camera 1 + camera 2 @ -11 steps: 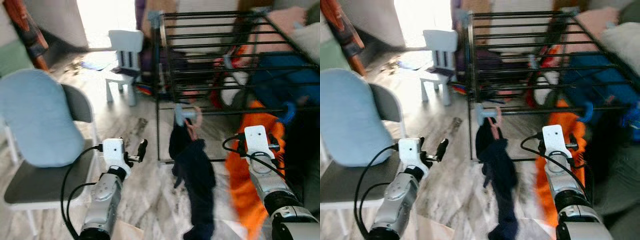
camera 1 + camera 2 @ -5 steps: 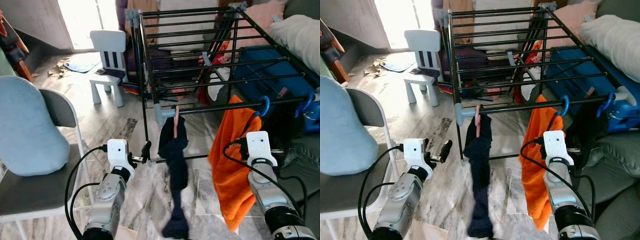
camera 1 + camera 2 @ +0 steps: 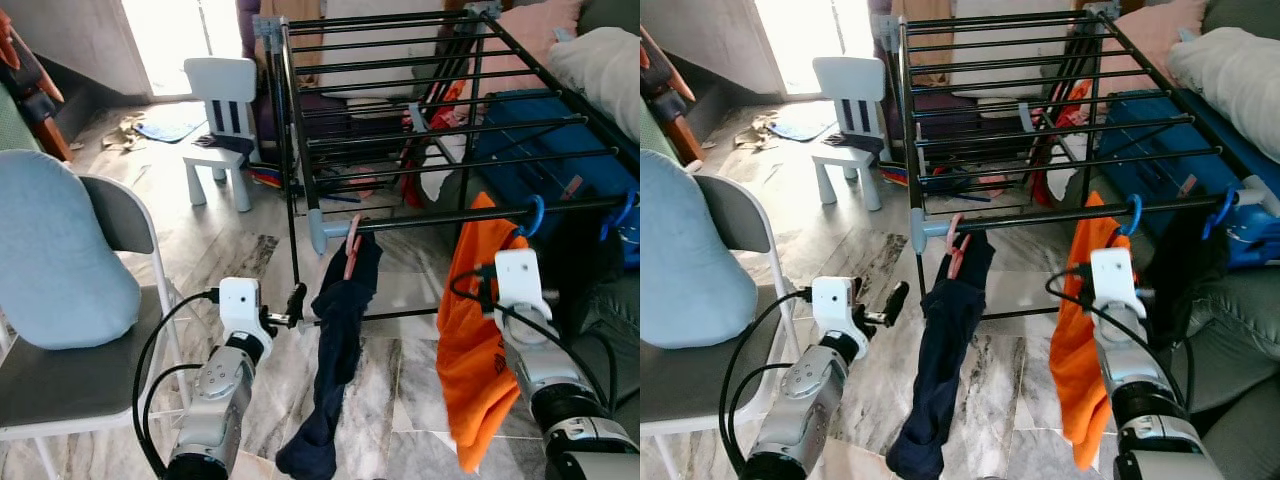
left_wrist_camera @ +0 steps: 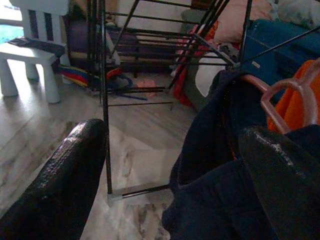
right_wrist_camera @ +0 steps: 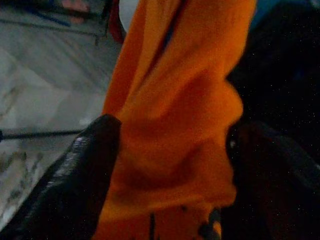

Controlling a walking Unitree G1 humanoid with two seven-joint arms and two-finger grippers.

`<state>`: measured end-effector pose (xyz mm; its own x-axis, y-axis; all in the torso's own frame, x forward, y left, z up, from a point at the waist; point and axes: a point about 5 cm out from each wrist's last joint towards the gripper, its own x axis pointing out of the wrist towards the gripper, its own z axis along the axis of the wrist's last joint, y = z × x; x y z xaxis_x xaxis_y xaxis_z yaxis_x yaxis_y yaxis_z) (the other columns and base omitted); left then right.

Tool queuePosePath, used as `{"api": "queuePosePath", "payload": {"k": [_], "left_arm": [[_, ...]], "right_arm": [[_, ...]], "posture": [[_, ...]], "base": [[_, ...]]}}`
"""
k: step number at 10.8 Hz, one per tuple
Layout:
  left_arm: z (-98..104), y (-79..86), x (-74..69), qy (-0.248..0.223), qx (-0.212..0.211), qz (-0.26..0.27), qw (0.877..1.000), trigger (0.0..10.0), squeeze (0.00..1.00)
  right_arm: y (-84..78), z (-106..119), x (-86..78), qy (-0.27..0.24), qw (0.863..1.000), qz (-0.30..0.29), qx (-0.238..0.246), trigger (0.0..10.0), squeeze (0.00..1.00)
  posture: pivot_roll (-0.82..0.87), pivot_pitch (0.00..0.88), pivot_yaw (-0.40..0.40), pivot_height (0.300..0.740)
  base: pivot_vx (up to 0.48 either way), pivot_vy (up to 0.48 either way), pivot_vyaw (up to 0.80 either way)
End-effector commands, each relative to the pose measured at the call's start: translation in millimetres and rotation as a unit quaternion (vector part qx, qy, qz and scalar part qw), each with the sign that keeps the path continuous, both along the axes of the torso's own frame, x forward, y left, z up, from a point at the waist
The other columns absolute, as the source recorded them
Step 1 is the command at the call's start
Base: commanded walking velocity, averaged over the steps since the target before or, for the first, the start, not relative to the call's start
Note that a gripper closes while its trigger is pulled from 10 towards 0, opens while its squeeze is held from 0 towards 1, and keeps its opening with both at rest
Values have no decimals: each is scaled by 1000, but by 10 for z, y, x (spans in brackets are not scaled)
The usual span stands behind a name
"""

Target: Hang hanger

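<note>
Two garments: a navy garment on a pink hanger and an orange garment on a blue hanger, both hooked on the front rail of the black drying rack.
Change: half a second before, the navy garment hung straight down; now its lower end swung toward 7 o'clock. The orange garment hung much as before.
Left gripper: held at 9 o'clock of the navy garment, just beside it, jaws open and holding nothing.
Right gripper: raised against the orange garment, jaws apart with the cloth between them; whether they pressed it I could not tell.
Left wrist view: showed the pink hanger's hook and shoulder rising out of the navy cloth, above the right black finger.
Eye views: showed the grey folding chair with a pale blue cushion at 9 o'clock and a white child's chair at 11 o'clock on the marble floor.
</note>
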<state>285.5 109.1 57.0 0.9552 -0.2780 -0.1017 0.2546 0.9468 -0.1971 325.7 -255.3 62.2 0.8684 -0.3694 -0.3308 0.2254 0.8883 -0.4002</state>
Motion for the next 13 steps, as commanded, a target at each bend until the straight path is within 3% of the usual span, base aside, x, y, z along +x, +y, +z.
{"api": "queuePosePath", "payload": {"k": [1,2,8,13], "left_arm": [[-27,7,-10,9,7,-6,1000,10000,0],[-31,9,-11,10,8,-6,1000,10000,0],[-39,-33,2,16,10,-13,1000,10000,0],[-50,-44,-2,20,14,-14,1000,10000,0]], "right_arm": [[-32,41,37,6,1000,-8,9,2039,0],[-39,-2,15,20,1000,-11,13,2471,0],[-74,-98,-41,46,998,-15,27,157,0],[-88,-145,-67,57,998,-12,36,0,0]], "posture": [[-175,0,23,740],[-176,0,24,740],[-178,0,19,740],[-178,0,22,740]], "base": [[0,0,0],[0,0,0],[0,0,0],[0,0,0]]}}
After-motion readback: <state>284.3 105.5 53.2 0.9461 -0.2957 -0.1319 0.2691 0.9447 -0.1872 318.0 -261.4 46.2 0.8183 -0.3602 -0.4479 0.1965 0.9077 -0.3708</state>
